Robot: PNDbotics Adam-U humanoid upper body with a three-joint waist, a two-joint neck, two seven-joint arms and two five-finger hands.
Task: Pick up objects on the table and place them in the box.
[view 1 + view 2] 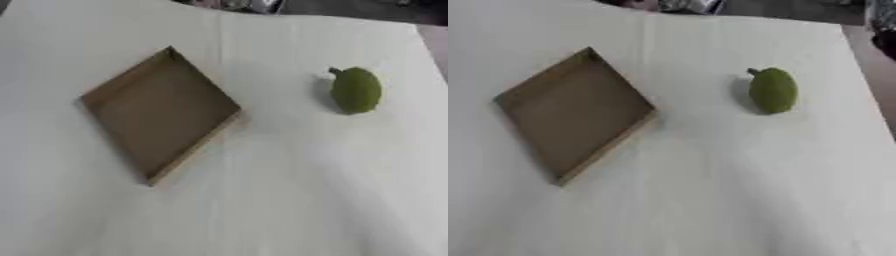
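Note:
A shallow brown cardboard box (pixel 105 92) lies on the white table, left of centre, turned so one corner points away from me. Nothing lies inside it. A green fruit with a short stem (pixel 355 90) rests on the table to the right of the box, well apart from it. Neither of my hands shows in either view.
The white tablecloth (pixel 289 190) covers the whole work area. The table's right edge (pixel 868 90) runs close beyond the fruit, with dark floor past it. Blurred items sit beyond the far edge (pixel 254 6).

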